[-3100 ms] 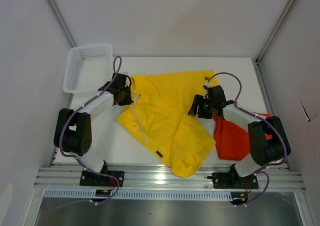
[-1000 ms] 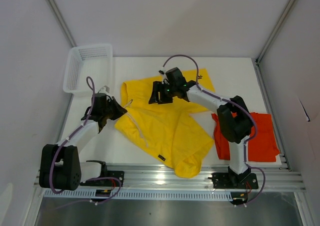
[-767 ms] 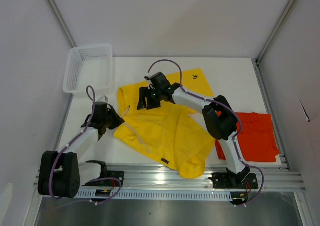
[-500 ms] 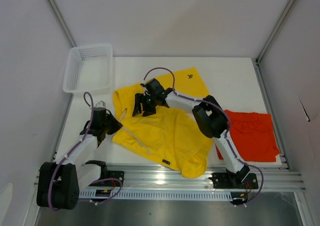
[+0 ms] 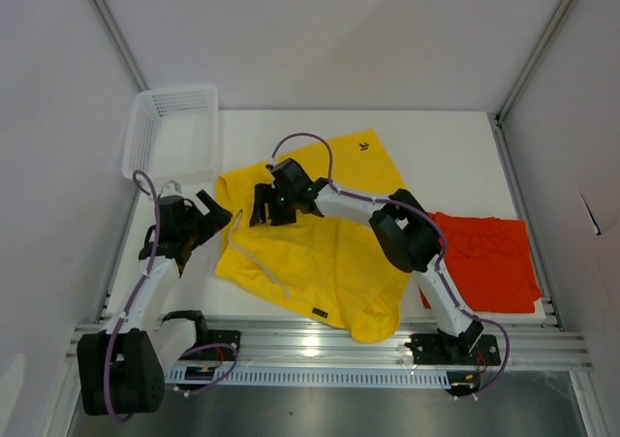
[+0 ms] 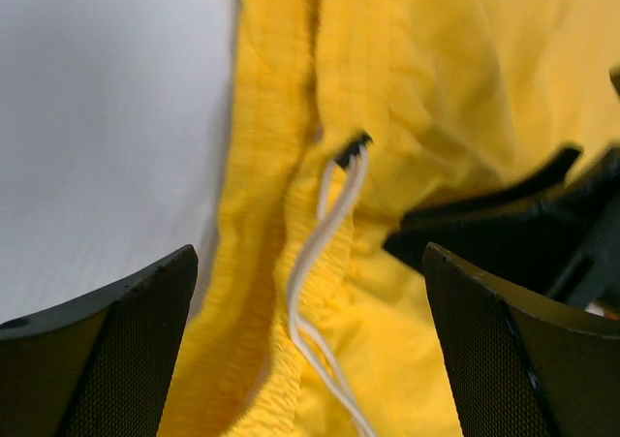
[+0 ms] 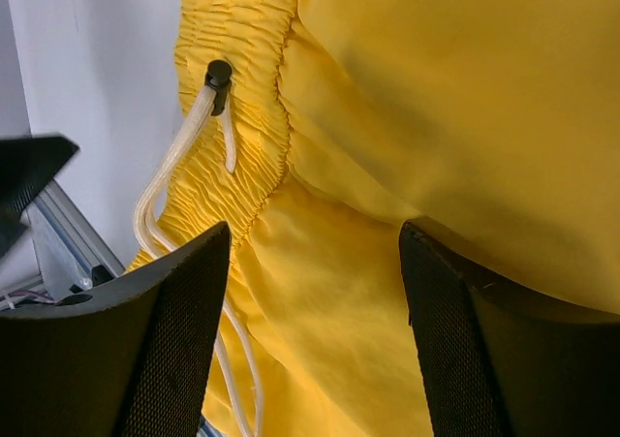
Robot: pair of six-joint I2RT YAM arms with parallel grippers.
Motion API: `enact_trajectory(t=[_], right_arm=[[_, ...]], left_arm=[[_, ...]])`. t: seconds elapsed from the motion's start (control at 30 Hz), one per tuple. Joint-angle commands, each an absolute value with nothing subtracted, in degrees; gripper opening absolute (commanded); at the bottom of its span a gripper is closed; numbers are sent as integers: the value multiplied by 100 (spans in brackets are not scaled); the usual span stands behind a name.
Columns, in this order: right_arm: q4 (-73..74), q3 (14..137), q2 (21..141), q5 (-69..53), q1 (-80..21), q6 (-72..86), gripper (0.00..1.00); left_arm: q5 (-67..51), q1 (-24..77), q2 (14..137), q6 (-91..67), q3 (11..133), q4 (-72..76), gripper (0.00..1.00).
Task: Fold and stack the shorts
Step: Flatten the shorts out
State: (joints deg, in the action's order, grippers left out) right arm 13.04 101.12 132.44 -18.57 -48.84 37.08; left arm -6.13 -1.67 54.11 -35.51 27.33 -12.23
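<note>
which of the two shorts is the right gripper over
The yellow shorts, spread out in the middle: the right gripper is over their waistband. The orange-red shorts lie apart to the right, no gripper near them.

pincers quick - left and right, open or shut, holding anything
left pincer: open, holding nothing, by the waistband of the yellow shorts.
right pincer: open, holding nothing, over the yellow shorts.

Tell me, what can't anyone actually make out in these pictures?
- Top view: left edge of the orange-red shorts, hidden behind the right arm.
- Top view: small black logo on the yellow shorts, too small to read.
- Left wrist view: white drawstring, blurred, its ends cut off by the bottom edge.
</note>
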Motion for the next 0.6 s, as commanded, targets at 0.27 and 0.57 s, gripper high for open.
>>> enact_trajectory(t=[0.27,0.57], right_arm=[[308,9932,13025,-1547,-5027,4104,66],[132,10432,13570,-1609,-5054,4350,58]], left_arm=[[-1256,-1134,7162,-3814,2909,165,99],[-1249,-1143,8033,-3850,2988,773,49]])
